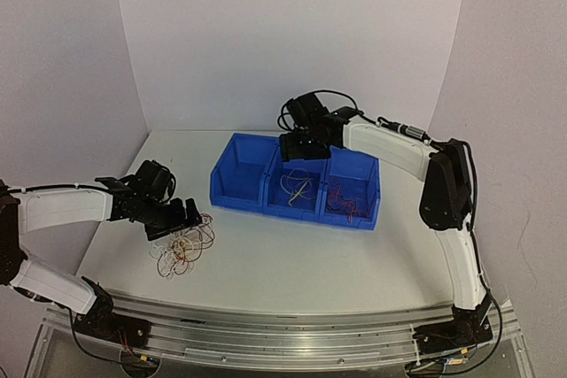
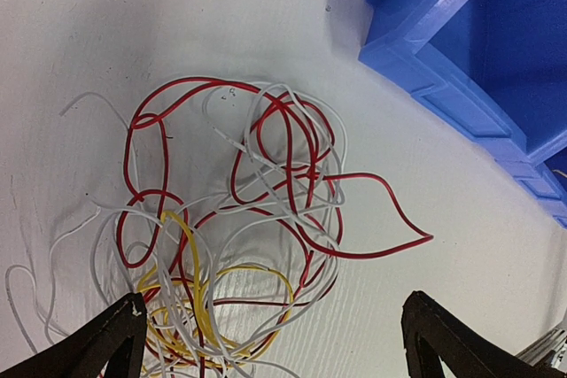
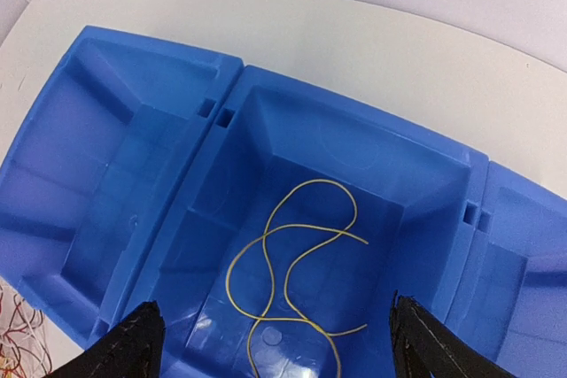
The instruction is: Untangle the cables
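Observation:
A tangle of thin red, white and yellow cables (image 2: pixel 239 219) lies on the white table (image 1: pixel 292 263), left of the bins; in the top view the pile (image 1: pixel 182 250) sits just in front of my left gripper (image 1: pixel 182 214). The left gripper (image 2: pixel 275 307) hovers over the near part of the pile, open, fingers either side and holding nothing. My right gripper (image 3: pixel 276 320) is open above the middle blue bin (image 3: pixel 416 183), nothing between its fingers. Loose yellow cables (image 3: pixel 292 263) lie on that bin's floor. Red cables (image 1: pixel 345 201) lie in the right bin.
Three joined blue bins (image 1: pixel 232 185) stand mid-table. The left bin (image 3: pixel 97 183) holds nothing I can see. One bin corner (image 2: pixel 461 50) reaches close to the tangle's upper right. White walls close the back and sides.

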{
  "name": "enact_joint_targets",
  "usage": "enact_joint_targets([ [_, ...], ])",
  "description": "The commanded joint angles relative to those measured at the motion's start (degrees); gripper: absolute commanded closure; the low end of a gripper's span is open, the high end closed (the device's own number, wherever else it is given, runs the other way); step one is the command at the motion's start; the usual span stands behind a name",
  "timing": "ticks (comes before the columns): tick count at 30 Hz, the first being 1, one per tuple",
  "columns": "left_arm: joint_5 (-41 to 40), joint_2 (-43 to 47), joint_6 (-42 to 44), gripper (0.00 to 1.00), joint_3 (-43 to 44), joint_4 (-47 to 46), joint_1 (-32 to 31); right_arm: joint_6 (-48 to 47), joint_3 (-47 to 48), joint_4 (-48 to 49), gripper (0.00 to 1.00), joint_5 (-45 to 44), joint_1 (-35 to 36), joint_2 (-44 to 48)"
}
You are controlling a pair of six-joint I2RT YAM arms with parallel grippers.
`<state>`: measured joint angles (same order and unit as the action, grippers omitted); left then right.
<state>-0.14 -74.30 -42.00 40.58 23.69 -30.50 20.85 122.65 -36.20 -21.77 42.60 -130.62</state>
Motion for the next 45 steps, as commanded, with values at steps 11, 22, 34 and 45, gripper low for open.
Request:
enact_joint_targets([
  [11,-2.7,-0.31,-0.1,0.05,0.68,3.34,-0.26,-2.96,-25.67,-0.19,0.11,5.73,5.77,27.45],
  [22,-2.09,-8.35,-0.08,0.18,0.81,-0.22,-1.79,2.45,-50.28,6.46,0.11,9.63,11.69,43.61],
  [34,6.62,-9.8,4.86,1.0,2.62,-9.34,-4.68,-3.99,-55.46,15.65,0.13,21.91,14.34,41.9],
  [45,23.08,3.27,12.75,1.0,0.09,-18.13,-11.31,-15.7,-49.45,17.25,0.16,34.12,14.75,33.81],
])
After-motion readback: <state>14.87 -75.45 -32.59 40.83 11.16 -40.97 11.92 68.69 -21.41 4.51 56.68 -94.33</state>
